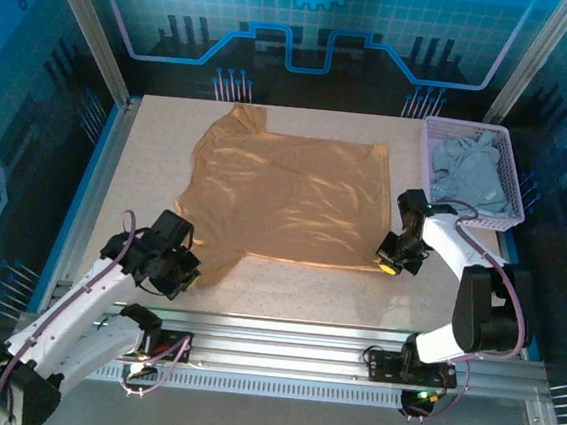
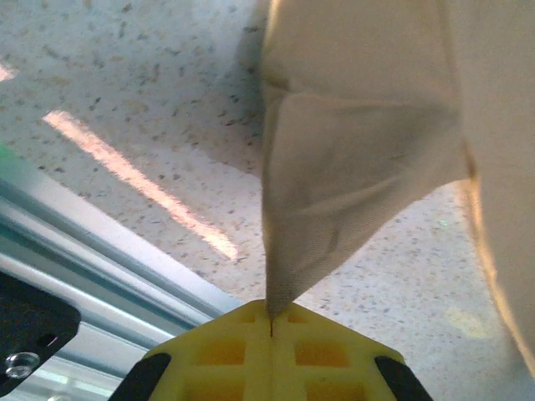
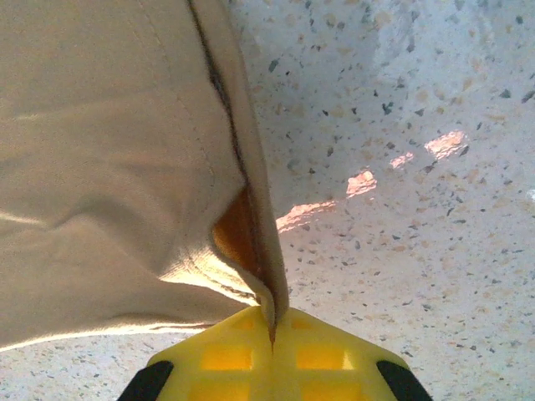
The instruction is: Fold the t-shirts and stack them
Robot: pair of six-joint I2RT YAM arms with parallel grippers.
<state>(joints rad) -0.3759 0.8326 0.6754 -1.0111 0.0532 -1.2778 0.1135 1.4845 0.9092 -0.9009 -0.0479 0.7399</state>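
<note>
1. The tan t-shirt [image 1: 285, 198] is spread flat across the middle of the table [image 1: 306, 295], its longer span running left to right.
2. Its near-left corner is clamped between the shut fingers of the left gripper [image 1: 182, 265]; its near-right corner is clamped likewise by the right gripper [image 1: 389, 266].
3. From both grips the cloth stretches toward the far edge, so the fold is judged to go that way.
4. The grey-blue t-shirt [image 1: 468, 170] lies bunched in the lavender basket [image 1: 513, 189] at the far-right corner.

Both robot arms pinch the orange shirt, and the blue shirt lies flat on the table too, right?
No. The blue shirt is bunched in the basket, as the top view shows. The orange shirt is pinched on both sides.
</note>
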